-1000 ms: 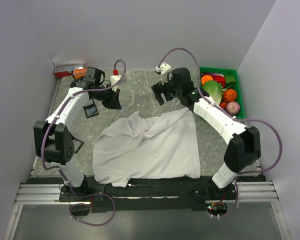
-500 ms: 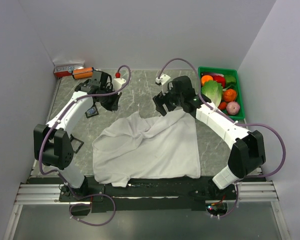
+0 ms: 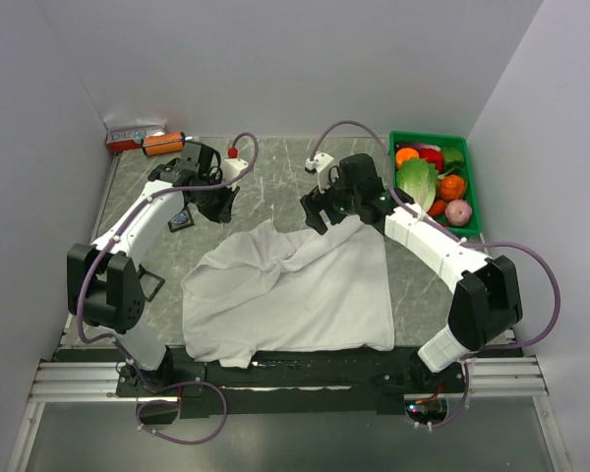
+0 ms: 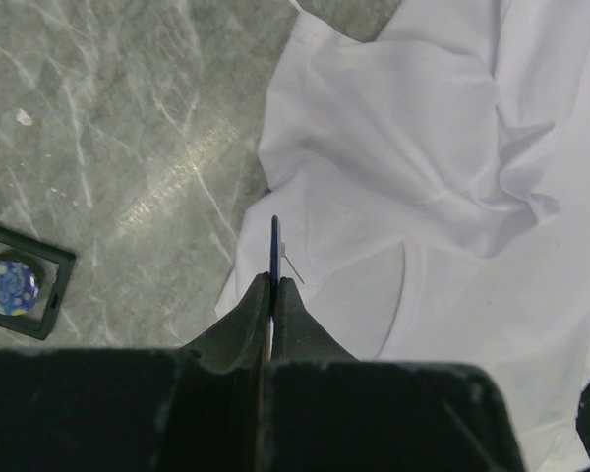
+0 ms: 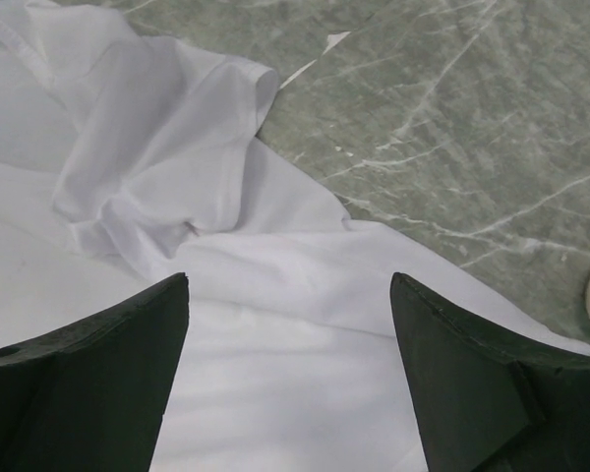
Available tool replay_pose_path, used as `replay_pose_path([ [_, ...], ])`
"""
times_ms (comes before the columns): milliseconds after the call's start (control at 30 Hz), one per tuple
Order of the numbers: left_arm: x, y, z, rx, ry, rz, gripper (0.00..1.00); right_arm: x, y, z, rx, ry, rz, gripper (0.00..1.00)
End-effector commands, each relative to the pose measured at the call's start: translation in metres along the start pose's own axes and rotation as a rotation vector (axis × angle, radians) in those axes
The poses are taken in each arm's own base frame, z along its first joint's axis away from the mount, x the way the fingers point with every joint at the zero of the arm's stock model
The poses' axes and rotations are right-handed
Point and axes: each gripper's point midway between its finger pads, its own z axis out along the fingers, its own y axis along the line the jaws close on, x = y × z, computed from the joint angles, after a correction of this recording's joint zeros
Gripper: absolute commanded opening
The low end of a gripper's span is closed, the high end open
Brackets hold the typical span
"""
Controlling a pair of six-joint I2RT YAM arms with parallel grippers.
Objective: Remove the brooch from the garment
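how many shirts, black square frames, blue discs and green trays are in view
white shirt: 1
black square frames: 2
blue discs: 2 (one framed, one the brooch in left gripper)
green tray: 1
total: 6

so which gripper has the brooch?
The left gripper: its jaws are shut on the dark-blue brooch, seen edge-on with its pin showing. The right gripper hangs open, holding nothing.

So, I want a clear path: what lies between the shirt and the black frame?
Nothing but bare marble table between the shirt and the frame, seen in the left wrist view.
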Motion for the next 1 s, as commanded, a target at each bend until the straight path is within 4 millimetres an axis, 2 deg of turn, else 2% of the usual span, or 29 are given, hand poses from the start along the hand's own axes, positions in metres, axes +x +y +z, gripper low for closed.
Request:
replay_pose_path([
  [0,-0.017,-0.019,-0.026,0.079,-0.048,0.049,0.01,-0.018,0.024,-0.013,-0.127,-0.070,-0.050,0.91],
  [33,-0.013,-0.027,-0.030,0.123,-0.029,0.073,0.01,-0.024,0.045,-0.017,-0.255,-0.097,-0.074,0.91],
  [67,-0.020,-0.042,-0.035,0.205,-0.063,0.099,0.01,-0.026,0.051,-0.019,-0.301,-0.105,-0.094,0.91],
  [167,-0.019,-0.068,-0.047,0.364,-0.115,0.200,0.01,-0.035,0.060,-0.016,-0.378,-0.133,-0.114,0.89],
  [200,-0.022,-0.074,-0.055,0.383,-0.153,0.234,0.01,-0.033,0.062,-0.011,-0.400,-0.130,-0.130,0.88],
  [233,-0.020,-0.079,-0.056,0.404,-0.172,0.259,0.01,-0.041,0.061,-0.012,-0.412,-0.140,-0.140,0.85],
  [300,-0.031,-0.087,-0.064,0.429,-0.253,0.297,0.01,-0.046,0.067,-0.006,-0.470,-0.154,-0.140,0.84],
  [333,-0.033,-0.089,-0.065,0.435,-0.269,0.305,0.01,-0.057,0.069,-0.007,-0.486,-0.179,-0.151,0.82],
  [400,-0.038,-0.092,-0.067,0.462,-0.287,0.315,0.01,-0.064,0.077,-0.004,-0.548,-0.194,-0.146,0.79],
  [433,-0.044,-0.093,-0.071,0.469,-0.300,0.339,0.01,-0.074,0.081,-0.007,-0.567,-0.219,-0.165,0.77],
  [500,-0.038,-0.098,-0.068,0.533,-0.249,0.314,0.01,-0.080,0.089,-0.006,-0.606,-0.235,-0.196,0.74],
  [533,-0.045,-0.097,-0.073,0.538,-0.265,0.359,0.01,-0.079,0.092,-0.004,-0.613,-0.233,-0.207,0.72],
  [567,-0.044,-0.098,-0.068,0.563,-0.249,0.357,0.01,-0.080,0.099,-0.003,-0.628,-0.233,-0.225,0.72],
  [800,-0.037,-0.100,-0.074,0.595,-0.202,0.369,0.01,-0.093,0.119,-0.004,-0.708,-0.281,-0.274,0.62],
  [967,-0.040,-0.107,-0.078,0.605,-0.245,0.344,0.01,-0.096,0.126,-0.002,-0.747,-0.287,-0.313,0.48],
])
